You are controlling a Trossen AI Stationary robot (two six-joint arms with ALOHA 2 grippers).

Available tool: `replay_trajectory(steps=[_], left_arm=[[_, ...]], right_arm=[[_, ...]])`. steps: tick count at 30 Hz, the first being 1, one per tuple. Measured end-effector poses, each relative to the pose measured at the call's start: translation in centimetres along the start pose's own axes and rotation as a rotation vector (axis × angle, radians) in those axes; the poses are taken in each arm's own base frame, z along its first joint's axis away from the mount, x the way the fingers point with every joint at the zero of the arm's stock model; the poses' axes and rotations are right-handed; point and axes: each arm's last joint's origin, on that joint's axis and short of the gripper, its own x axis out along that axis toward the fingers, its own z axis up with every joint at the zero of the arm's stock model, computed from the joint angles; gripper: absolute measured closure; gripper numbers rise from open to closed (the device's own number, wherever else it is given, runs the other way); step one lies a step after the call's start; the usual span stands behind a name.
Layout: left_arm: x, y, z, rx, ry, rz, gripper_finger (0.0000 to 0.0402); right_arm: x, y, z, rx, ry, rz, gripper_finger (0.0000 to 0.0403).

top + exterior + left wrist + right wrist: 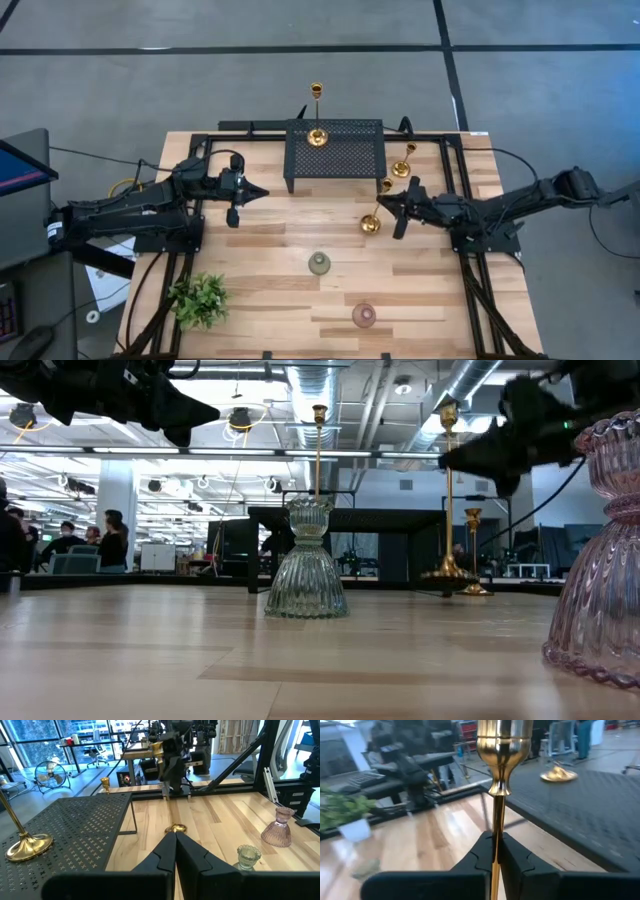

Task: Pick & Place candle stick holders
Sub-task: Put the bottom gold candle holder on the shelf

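Three gold candlesticks show. One stands on the black perforated rack (335, 146) by its round base (317, 136). One stands on the table right of the rack (403, 167). The third (376, 212) is in my right gripper (386, 203), which is shut on it in front of the rack's right end. The grey-green cup (319, 264) and the pinkish cup (364, 316) stand on the table nearer the front. My left gripper (263, 190) is shut and empty, raised left of the rack. My right gripper pinches the candlestick's thin stem (496, 827) between its two fingers, below the candle cup (502, 737). The fingers come about level from the table's right side and lie across the stem. The candlestick stays upright, its base (447, 574) a little above the table.
A small leafy plant (200, 299) stands at the front left corner. The rack takes up the far middle of the table. Bare wood lies between the two arms and around the cups. People sit in the room behind (100, 545).
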Motion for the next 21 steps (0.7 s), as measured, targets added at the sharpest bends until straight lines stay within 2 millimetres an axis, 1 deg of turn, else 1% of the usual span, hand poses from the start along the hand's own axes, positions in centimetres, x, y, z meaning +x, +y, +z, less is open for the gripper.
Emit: replay_trajectory(steps=[3,7,9,11,13,15,18,21], left_arm=[[0.0,0.0,0.0,0.000,0.000,0.000,0.0394],[0.0,0.0,0.0,0.000,0.000,0.000,0.0394],[0.0,0.0,0.0,0.000,0.000,0.000,0.0394],[0.0,0.0,0.0,0.000,0.000,0.000,0.0394],[0.0,0.0,0.0,0.000,0.000,0.000,0.0394],[0.0,0.0,0.0,0.000,0.000,0.000,0.0394],[0.0,0.0,0.0,0.000,0.000,0.000,0.0394],[0.0,0.0,0.0,0.000,0.000,0.000,0.0394]], right_arm=[[0.6,1.0,1.5,-0.006,0.028,0.084,0.0399],[1.6,2.1,4.5,-0.034,0.056,0.145,0.0400],[2.0,2.3,6.0,-0.083,0.067,0.156,0.0401],[2.5,2.3,8.0,-0.118,0.051,0.175,0.0401],[2.9,2.0,9.8,-0.143,0.032,0.196,0.0401],[3.3,1.2,11.3,-0.169,0.014,0.199,0.0402],[3.7,-0.6,13.1,-0.190,-0.024,0.197,0.0402],[4.0,-2.5,14.3,-0.190,-0.045,0.202,0.0402]])
